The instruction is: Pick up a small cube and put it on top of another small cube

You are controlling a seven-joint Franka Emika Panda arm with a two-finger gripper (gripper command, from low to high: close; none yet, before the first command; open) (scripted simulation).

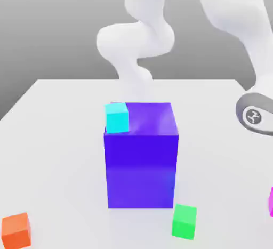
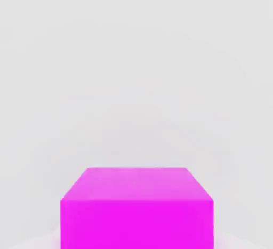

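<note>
The small magenta-pink cube [image 2: 137,210] lies on the white table, close in front of the hand camera. In the exterior view just a sliver of this magenta cube [image 1: 271,202] shows at the right edge, near the front. The arm's wrist [image 1: 253,115] hangs above it at the exterior view's right. The small bright green cube [image 1: 184,221] rests on the table in front of the big blue-purple block's right corner, left of the magenta cube and apart from it.
The big blue-purple block [image 1: 141,162] stands in the table's middle. A small cyan cube [image 1: 117,117] sits at its top left corner. A small orange cube [image 1: 16,231] lies at the front left. The arm's base [image 1: 136,45] rises behind the block.
</note>
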